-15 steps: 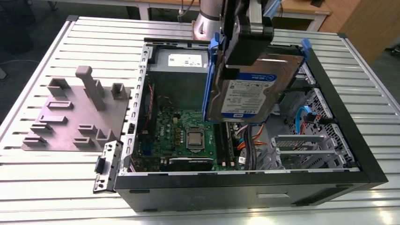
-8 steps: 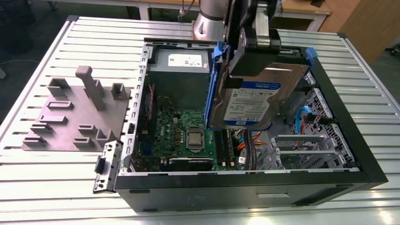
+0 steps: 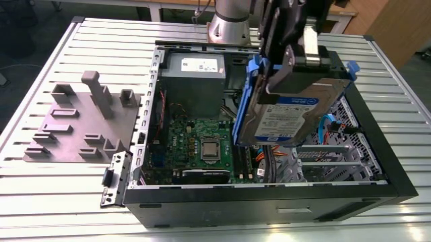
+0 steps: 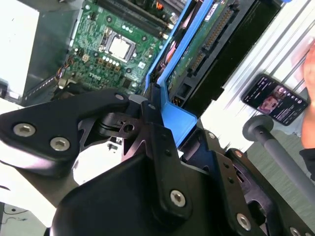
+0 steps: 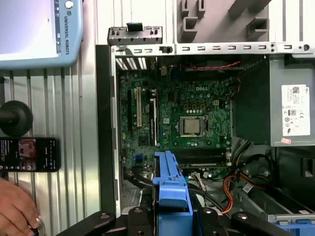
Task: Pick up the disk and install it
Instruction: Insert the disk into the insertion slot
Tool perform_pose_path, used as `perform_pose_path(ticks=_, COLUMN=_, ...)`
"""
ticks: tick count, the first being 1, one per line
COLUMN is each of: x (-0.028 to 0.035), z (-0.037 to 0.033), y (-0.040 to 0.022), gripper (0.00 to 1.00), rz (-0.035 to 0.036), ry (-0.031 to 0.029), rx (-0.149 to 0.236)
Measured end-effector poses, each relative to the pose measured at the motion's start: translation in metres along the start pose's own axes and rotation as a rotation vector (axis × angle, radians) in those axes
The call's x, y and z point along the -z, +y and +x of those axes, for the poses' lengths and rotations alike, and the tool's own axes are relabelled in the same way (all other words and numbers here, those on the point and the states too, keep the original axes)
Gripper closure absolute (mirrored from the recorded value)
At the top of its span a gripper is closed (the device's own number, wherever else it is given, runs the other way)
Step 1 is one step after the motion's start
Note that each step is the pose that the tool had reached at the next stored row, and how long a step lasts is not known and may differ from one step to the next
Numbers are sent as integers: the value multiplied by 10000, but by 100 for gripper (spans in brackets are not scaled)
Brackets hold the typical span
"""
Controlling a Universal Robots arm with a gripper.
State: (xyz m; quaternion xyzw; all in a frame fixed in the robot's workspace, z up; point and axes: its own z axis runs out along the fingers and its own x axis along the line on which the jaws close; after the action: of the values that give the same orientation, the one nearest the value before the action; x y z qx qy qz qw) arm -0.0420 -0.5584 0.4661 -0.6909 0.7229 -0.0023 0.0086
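We find pickup done: the gripper (image 3: 301, 59) pinches the disk (image 3: 286, 113) by its blue bracket, holding it tilted above the open computer case (image 3: 269, 194). Installation remains.

disk: silver metal hard drive (image 3: 289, 113), dull sheen; glossy blue-and-white paper label; smooth blue plastic bracket (image 5: 170, 182)
gripper: matt black metal gripper (image 4: 157, 128), bright steel screws
case: black computer case (image 3: 269, 201), matt painted metal
board: green circuit board (image 5: 187, 113), shiny metal processor
table: ribbed aluminium table (image 3: 397, 121), brushed
fixture: grey plastic fixture plate (image 3: 77, 126), matt
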Motion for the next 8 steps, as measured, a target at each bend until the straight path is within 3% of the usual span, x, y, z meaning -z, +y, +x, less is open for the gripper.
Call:
perform_pose_path(ticks=3, x=-10, z=4, y=-46, gripper=63, rz=0, ry=1, rx=1)
perform_pose_path(ticks=8, x=-12, z=5, y=-50, gripper=63, rz=0, ry=-1, rx=1)
